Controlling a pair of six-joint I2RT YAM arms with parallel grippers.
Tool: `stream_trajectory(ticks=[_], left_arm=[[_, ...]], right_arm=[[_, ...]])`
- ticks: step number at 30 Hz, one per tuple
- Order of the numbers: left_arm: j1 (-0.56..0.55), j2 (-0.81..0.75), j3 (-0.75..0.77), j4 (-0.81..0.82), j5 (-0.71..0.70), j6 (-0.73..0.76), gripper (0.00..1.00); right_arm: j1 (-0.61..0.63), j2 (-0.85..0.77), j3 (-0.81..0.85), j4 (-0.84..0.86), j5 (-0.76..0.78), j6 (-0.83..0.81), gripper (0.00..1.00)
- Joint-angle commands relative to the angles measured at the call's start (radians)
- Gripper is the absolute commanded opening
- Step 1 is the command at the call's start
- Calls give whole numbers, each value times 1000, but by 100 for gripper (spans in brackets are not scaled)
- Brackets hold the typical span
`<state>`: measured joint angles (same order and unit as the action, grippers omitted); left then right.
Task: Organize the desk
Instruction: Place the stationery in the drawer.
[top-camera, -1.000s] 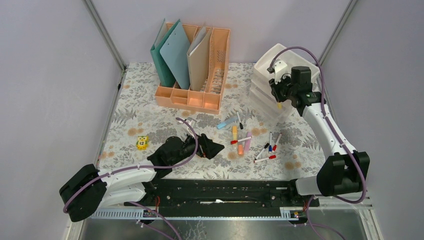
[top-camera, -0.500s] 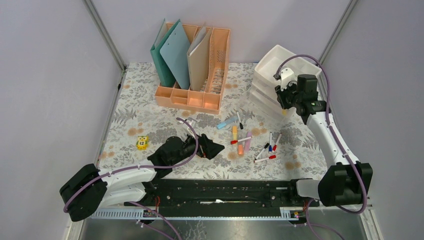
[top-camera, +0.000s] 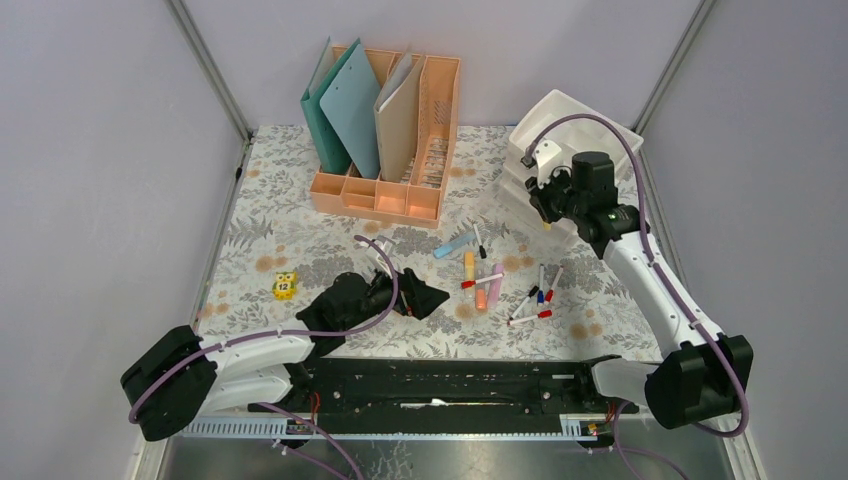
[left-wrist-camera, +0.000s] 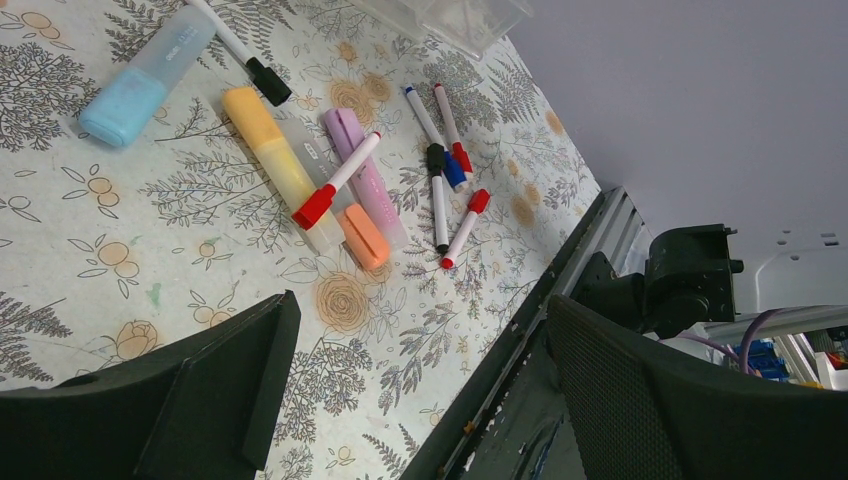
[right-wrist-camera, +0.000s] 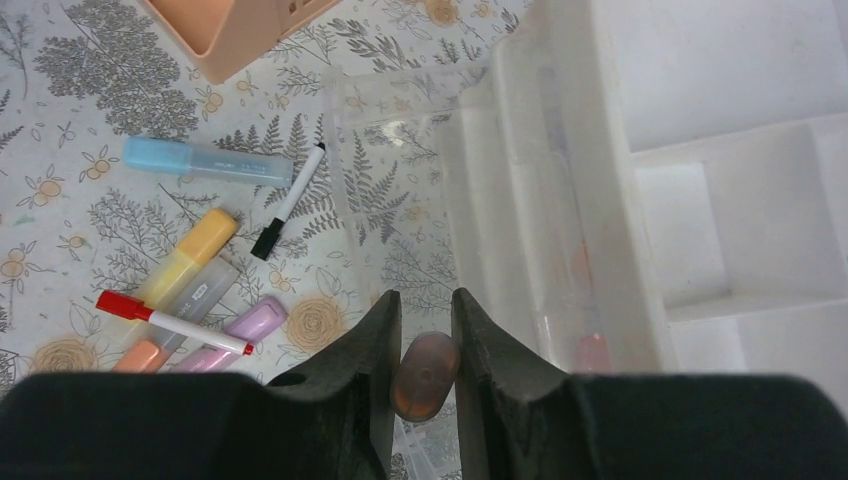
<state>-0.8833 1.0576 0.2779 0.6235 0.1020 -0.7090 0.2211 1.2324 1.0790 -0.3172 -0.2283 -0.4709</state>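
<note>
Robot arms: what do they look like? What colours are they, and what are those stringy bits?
The left arm and right arm are smooth white tubes joined by chunky black joints. A thin purple cable loops along each arm. The left gripper and right gripper each have two black fingers; the left one's show a fine mesh pattern.

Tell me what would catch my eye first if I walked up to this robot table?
Probably the bright scatter of pens and highlighters in the middle of the flowery desk. Next, the right claw at the back right, pinching a small orange thing right by the white drawer unit. At the back, a peach rack holds leaning teal folders.
</note>
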Motion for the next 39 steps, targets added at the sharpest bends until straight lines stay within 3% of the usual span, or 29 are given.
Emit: stream_trajectory(ticks=[1,21,35,39], left_arm=[[4,-7,18,40,14,-4,99],[4,-4,12,49,10,0,99],[4,-21,-2,80,35,8,99],[3,-35,-16,112,51,5,99]], right_arm=[[17,-26,5,10,-1,-1,4],[16,-17,0,10,-1,-1,4],[15,-94,98,10,-1,-1,4],[15,-77,30,10,-1,-1,4]])
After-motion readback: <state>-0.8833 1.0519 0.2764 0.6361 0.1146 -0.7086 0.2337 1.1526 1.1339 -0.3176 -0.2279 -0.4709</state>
